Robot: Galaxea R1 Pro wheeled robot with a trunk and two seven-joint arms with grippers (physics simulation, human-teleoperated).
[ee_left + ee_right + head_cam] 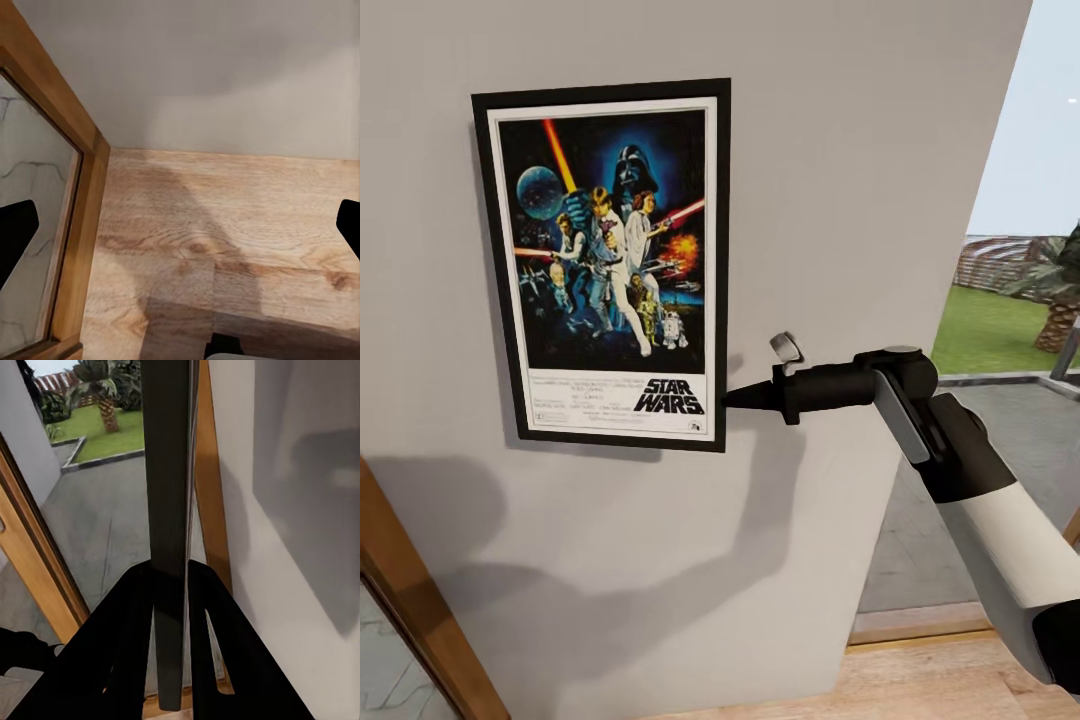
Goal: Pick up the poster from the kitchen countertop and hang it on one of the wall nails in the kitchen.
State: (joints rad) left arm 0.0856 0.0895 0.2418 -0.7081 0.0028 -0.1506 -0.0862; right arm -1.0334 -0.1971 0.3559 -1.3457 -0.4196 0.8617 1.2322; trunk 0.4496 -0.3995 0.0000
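Note:
The black-framed Star Wars poster [605, 265] stands upright and a little off the grey wall [860, 150]. My right gripper [732, 397] reaches in from the right and is shut on the frame's right edge near its lower corner. In the right wrist view the poster's thin dark edge [169, 472] runs straight between the closed fingers [127, 630]. My left gripper [180, 229] is open over the wooden floor [225, 225], its dark fingertips [15, 232] wide apart with nothing between them. The nail is hidden, if any sits behind the frame. The kitchen countertop is out of view.
A wooden door frame [420, 610] with a glass pane slants along the lower left. To the right of the wall's end, an opening looks out on paving and a lawn [990, 330]. Wood flooring [940, 680] lies below my right arm.

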